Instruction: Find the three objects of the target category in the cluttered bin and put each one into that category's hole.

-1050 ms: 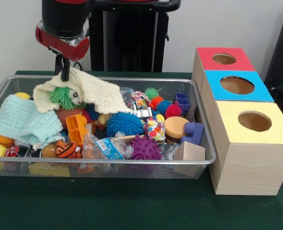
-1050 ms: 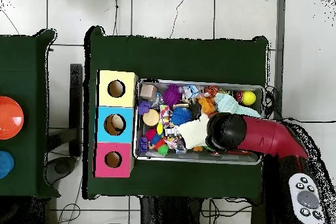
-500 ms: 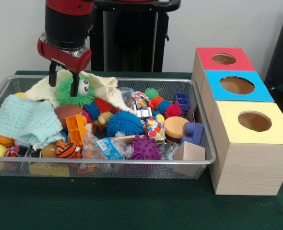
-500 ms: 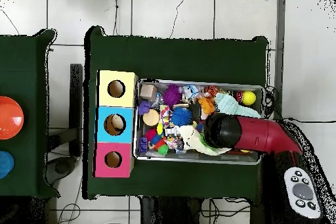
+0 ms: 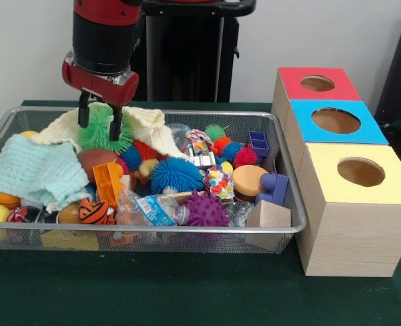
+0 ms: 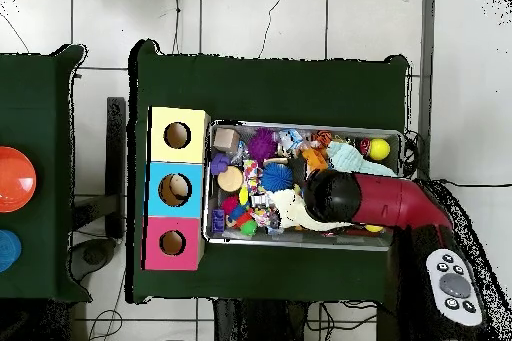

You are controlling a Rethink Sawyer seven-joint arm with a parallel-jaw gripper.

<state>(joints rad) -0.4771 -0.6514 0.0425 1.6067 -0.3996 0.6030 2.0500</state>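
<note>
My gripper hangs over the back left of the wire bin. It stands open, one finger on each side of a green spiky ball. That ball rests on a cream cloth. More spiky balls lie in the bin: blue, purple, a small red one. In the overhead view the arm's head hides the gripper and the green ball.
Three wooden boxes with round holes stand beside the bin: red, blue, yellow. A mint cloth, orange toys, plastic blocks and a wooden block crowd the bin.
A second ago my gripper held the cream cloth up. The cloth has dropped back into the bin, and my gripper has opened and shifted right around the green ball.
</note>
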